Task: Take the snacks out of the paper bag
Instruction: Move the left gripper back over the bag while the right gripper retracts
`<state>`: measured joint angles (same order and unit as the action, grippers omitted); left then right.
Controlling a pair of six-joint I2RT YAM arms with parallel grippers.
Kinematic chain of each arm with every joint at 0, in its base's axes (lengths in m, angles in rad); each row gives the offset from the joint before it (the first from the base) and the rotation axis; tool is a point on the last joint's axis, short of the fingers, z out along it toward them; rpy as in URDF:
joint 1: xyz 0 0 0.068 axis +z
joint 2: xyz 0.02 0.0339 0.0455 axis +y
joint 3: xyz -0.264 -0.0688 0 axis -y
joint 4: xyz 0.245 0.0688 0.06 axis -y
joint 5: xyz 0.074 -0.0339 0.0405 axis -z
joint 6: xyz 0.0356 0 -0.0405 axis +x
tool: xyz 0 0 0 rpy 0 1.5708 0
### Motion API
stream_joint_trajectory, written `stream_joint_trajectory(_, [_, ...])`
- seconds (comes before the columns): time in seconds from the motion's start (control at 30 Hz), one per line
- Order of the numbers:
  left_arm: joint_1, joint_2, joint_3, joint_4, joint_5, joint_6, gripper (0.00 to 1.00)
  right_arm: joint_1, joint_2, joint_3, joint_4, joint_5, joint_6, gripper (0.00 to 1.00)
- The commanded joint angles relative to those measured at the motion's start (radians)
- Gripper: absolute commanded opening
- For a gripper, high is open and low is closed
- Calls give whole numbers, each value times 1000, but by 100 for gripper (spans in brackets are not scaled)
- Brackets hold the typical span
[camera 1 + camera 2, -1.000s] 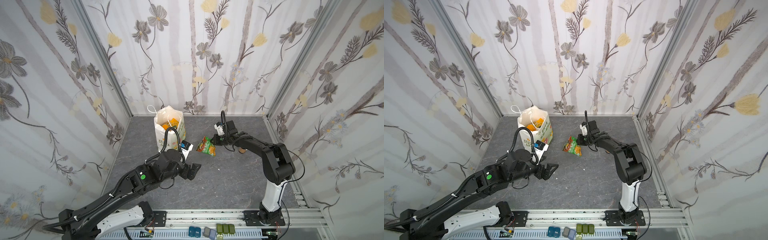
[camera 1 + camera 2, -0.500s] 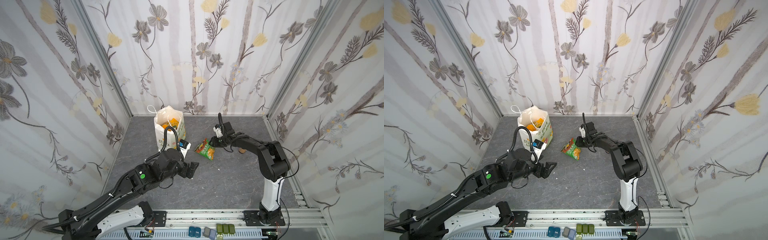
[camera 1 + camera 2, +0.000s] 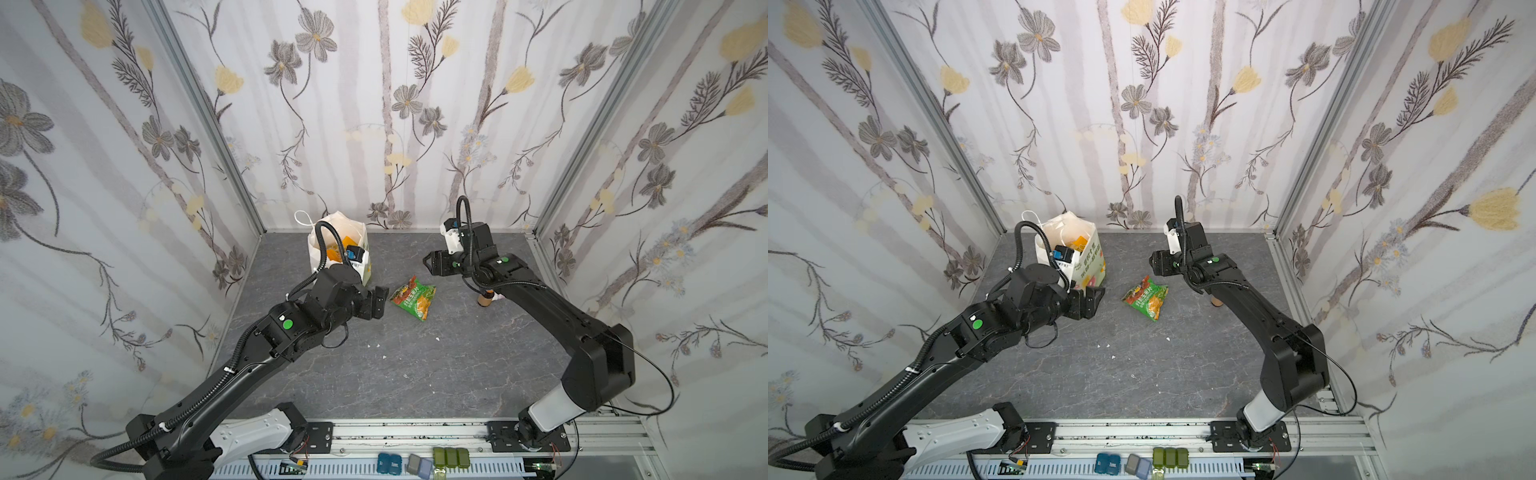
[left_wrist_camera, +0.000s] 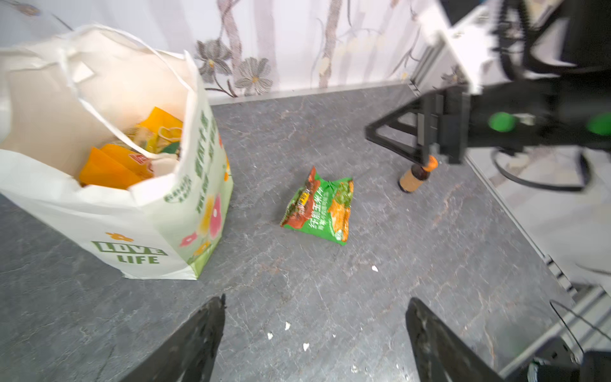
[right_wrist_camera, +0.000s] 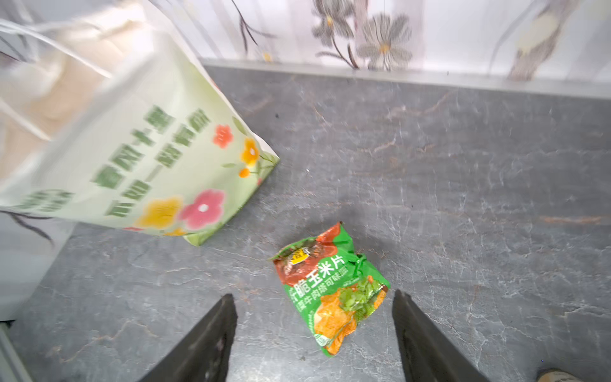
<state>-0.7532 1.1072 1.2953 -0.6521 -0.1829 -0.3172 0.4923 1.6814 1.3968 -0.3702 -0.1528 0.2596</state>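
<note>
snacks first: one green packet (image 3: pixel 413 297) lies on the worktop (image 3: pixel 415 374), just beside the paper bag (image 4: pixel 142 231) but not touching it. orange packets (image 4: pixel 109 168) and a yellow one (image 4: pixel 162 124) sit inside the bag, which stands upright near the back wall with its mouth open. your right hand (image 3: pixel 428 264) hangs near the green packet, above the worktop, spread wide and empty. your left hand (image 3: pixel 1096 297) is raised by the bag's front corner, also wide and holding nothing.

the next packet out of the bag looks like the job. come straight down through the open mouth, not across it. keep clear of the cord handles (image 4: pixel 105 120) draped over the opening, since a snagged cord would likely tip the bag. pinch the raised edge of an orange packet rather than its slippery face, and steady the rim with the other hand if the bag shifts.

the worktop is dark grey and stone-patterned, with a few white flecks (image 4: pixel 305 346). a small brown bottle (image 4: pixel 415 175) stands near the right arm; leave it. floral walls (image 3: pixel 374 124) close in on three sides.
</note>
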Motion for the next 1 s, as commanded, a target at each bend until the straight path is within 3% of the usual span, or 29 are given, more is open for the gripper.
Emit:
stream_joint_trajectory(0.0, [92,52,79,28,-12,-2,85,36,-114,-7,-1,38,3,81])
stream_joint_trajectory(0.23, [279,263,337,-6,63,43,82,139,-308,-63,40,-5,13,99])
stream_joint_trajectory(0.47, [419,485,599,-111,127,85,79,203,-369,-99,45,-101,73,99])
stream_joint_trajectory(0.6, [502,608,720,-164,253,75,72,255,-383,-93,38,-115,93,99])
stream_joint_trajectory(0.8, [554,856,1025,-392,257,136,67,298,-416,-93,28,-84,116,99])
stream_joint_trajectory(0.97, [574,953,1102,-432,288,164,57,316,-432,-89,3,-63,125,99])
